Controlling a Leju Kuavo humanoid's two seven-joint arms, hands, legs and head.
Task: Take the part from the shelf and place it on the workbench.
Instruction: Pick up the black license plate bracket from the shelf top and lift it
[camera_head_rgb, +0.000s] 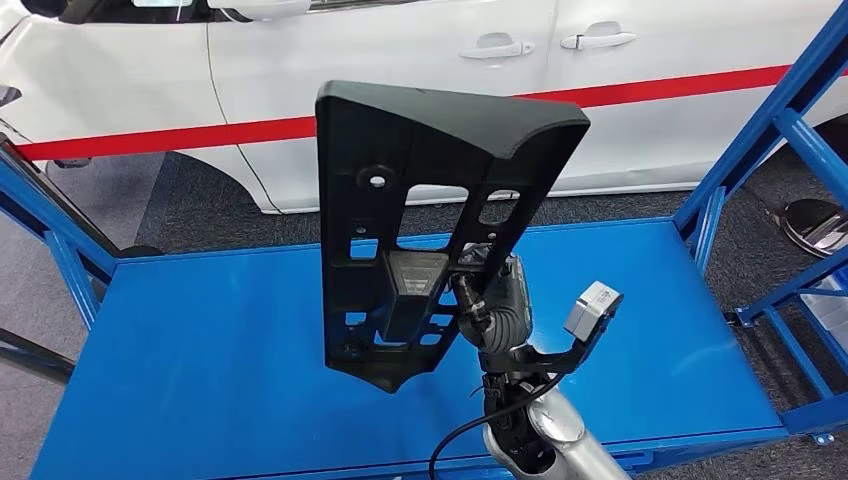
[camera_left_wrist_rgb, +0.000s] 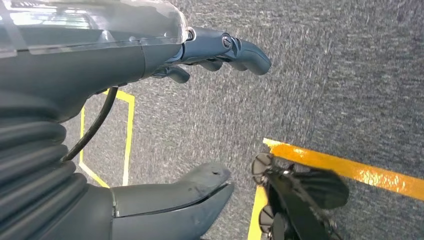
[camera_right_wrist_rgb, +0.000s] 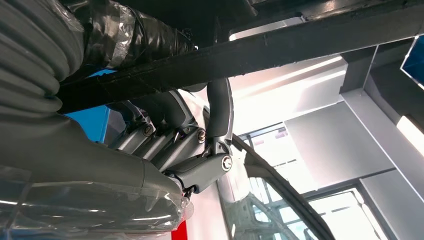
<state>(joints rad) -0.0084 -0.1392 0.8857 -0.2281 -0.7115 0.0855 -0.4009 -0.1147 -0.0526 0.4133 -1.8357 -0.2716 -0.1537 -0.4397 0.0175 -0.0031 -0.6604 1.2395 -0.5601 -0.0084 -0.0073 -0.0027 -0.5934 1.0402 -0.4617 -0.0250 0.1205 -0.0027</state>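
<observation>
Behind everything you have the white car (camera_head_rgb: 400, 60) with its red stripe, parked on grey carpet just past the far edge of the work area. In front of it lies the blue table (camera_head_rgb: 200, 340), a broad flat deck framed by blue steel posts (camera_head_rgb: 770, 130) at the sides.

Your part (camera_head_rgb: 420, 220) is a large black plastic panel, held upright in the air above the middle of the table and not touching it. It has a broad solid head at the top and a narrower body below, pierced with slots and round holes.

Your right hand (camera_head_rgb: 490, 300) grips it low on its right edge; in the right wrist view the fingers (camera_right_wrist_rgb: 165, 140) are curled round a dark bar of the panel. Your left hand (camera_left_wrist_rgb: 200, 115) hangs over the carpet and yellow floor tape (camera_left_wrist_rgb: 350, 167), fingers apart and holding nothing.

Judging by the look, the panel is stiff and fairly light, but it is tall and top-heavy for a grip this low, so it may swing or twist in the hand. The ribbed, slotted lower section gives the firmest purchase; the smooth head would likely slip. Lower it gently, bottom edge first, then lay it flat.
</observation>
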